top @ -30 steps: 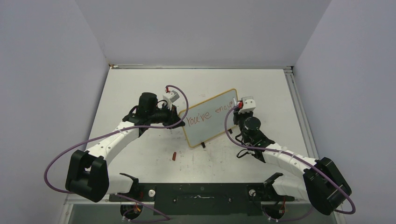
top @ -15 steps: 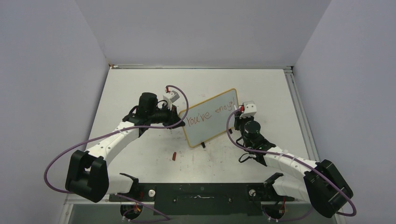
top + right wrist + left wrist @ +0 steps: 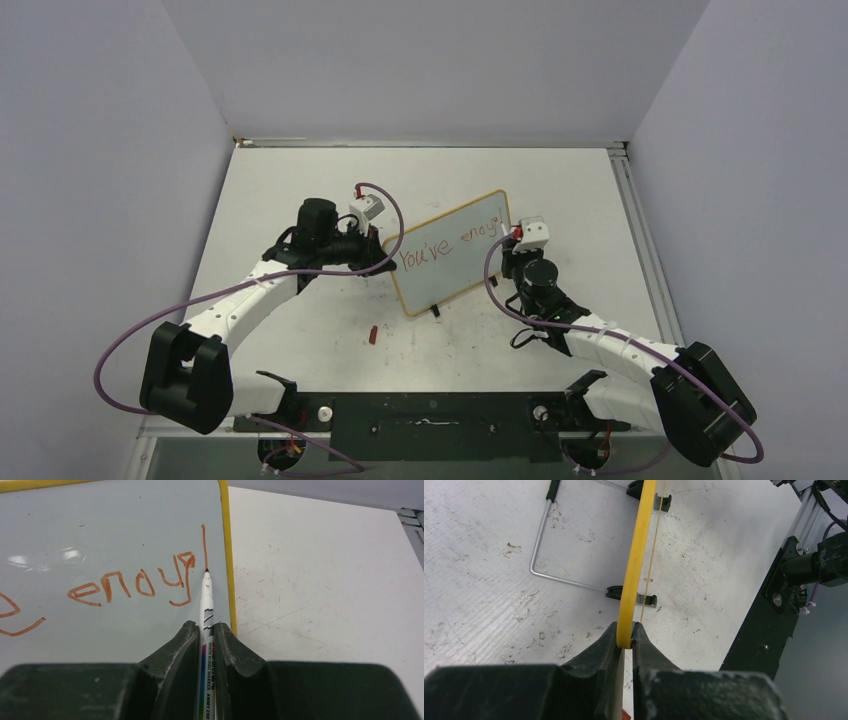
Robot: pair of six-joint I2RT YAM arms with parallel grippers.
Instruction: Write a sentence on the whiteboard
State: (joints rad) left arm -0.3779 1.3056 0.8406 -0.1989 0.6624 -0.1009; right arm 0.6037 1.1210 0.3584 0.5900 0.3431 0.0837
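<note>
The whiteboard point(image 3: 448, 255) stands tilted on a wire stand mid-table, yellow rim around a glossy face. My left gripper point(image 3: 385, 262) is shut on its left rim, seen edge-on in the left wrist view point(image 3: 634, 565). The sentence point(image 3: 445, 245) reads "You've enoug" plus a vertical stroke in red; the right wrist view shows "enoug" point(image 3: 135, 585). My right gripper point(image 3: 204, 630) is shut on a white marker pen point(image 3: 206, 610), whose tip touches the board at the foot of the stroke by the right rim. In the top view the right gripper point(image 3: 512, 238) is at the board's right end.
A red marker cap point(image 3: 372, 335) lies on the table in front of the board. The board's wire stand point(image 3: 541, 545) rests on the scuffed tabletop. A black rail point(image 3: 430, 412) runs along the near edge. Grey walls close in the sides.
My right gripper has moved down the board's right end, drawing a vertical red stroke after "enoug". The left arm and the board have not moved.
</note>
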